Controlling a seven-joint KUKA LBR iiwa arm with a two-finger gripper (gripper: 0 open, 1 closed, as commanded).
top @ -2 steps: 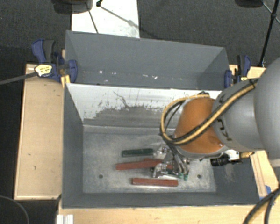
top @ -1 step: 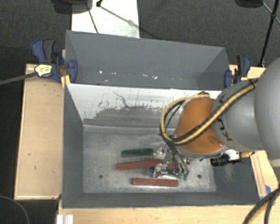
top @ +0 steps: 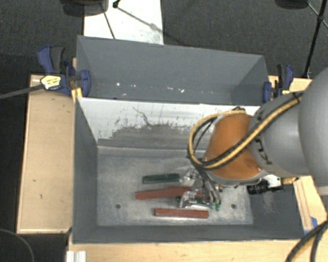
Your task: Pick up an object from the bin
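Looking down into the grey bin [top: 124,158], you have the gripper [top: 198,196] low over the floor, right of centre, under the arm's orange cover [top: 234,150] and its looped cables. Three slim bars lie on the floor, all to the gripper's left in this view and all with their long axes running roughly left to right, nearly parallel to one another.

The dark green bar [top: 161,178] is farthest back, and its right end stops just short of the gripper. The middle reddish-brown bar [top: 158,195] runs with its right end going straight into the gripper's tip, so this is the one you are lined up on. The lower reddish-brown bar [top: 181,213] lies just in front of the gripper, close beneath it but apart from the middle bar.

Whether the gripper is released or clenched cannot be told from here, because the wrist and its hardware hide the tip. It is just as unclear whether the middle bar's end is actually caught.

What matters for your next move, as I judge it, is that you are at the bar's end and not its middle. A lift from there would likely let the long left part droop or swing. Since the bars lie left to right, a grip across the narrow width suits them. The green bar and the lower bar are close enough to be nudged.
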